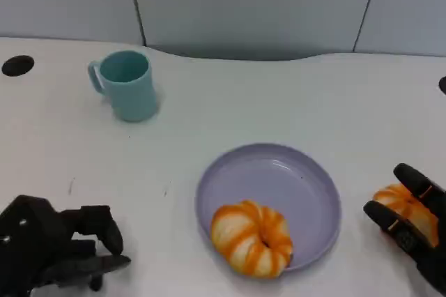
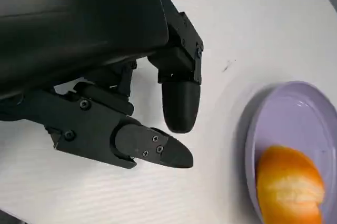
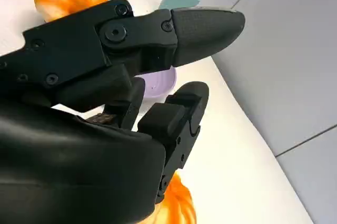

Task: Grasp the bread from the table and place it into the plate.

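— Where is the bread found?

— One orange-and-white glazed ring of bread [image 1: 251, 238] is seen lying in the round lavender plastic plate [image 1: 306, 178], at its near rim. A second orange-and-white bread piece [image 1: 404, 208] is lying by the black right hand [image 1: 411, 224] just beside the plate, on the white table [image 1: 279, 102].

— And the other hand?

— The black left hand [image 1: 52, 252] is rested low on the table, well apart from the plate; nothing is held, and its fingers [image 2: 179, 108] are seen parted. A light teal mug [image 1: 125, 84] is stood far back.
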`<state>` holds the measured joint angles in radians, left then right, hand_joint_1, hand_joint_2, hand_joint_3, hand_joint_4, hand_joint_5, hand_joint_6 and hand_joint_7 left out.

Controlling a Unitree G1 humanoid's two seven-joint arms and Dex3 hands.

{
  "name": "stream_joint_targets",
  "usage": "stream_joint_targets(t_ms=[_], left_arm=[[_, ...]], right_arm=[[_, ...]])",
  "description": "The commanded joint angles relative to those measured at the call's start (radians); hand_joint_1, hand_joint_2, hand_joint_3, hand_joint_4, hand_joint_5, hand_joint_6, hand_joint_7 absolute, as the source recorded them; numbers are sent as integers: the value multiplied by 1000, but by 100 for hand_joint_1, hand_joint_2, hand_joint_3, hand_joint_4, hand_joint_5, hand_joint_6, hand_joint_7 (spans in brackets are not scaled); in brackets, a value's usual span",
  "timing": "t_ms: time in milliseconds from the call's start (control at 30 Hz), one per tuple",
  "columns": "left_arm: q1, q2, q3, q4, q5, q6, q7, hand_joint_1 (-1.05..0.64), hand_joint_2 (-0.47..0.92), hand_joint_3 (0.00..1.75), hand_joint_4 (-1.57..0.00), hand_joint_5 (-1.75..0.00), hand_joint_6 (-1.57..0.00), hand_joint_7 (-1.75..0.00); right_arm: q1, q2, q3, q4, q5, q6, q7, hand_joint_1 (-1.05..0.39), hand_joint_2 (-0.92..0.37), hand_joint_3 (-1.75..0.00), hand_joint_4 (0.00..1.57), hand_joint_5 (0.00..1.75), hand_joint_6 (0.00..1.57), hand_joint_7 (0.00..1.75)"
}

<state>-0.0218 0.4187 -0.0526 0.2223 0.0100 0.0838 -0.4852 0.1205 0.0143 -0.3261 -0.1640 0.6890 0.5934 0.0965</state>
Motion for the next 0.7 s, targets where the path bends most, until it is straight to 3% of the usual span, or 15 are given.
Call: stream_joint_targets(t_ms=[33,700], left_arm=[[17,17,-33,5,60,48,20,-38,84,6,-87,-175,-72,-175],[-7,-1,-28,65,42,-25,10,-42,83,12,-83,-175,-66,-175]], right_arm=[[2,-14,-8,-11,4,3,-3,-35,-92,-29,47,81,78,2],[-8,-21,-8,10,-7,-9,19,-36,-92,-28,48,83,80,4]])
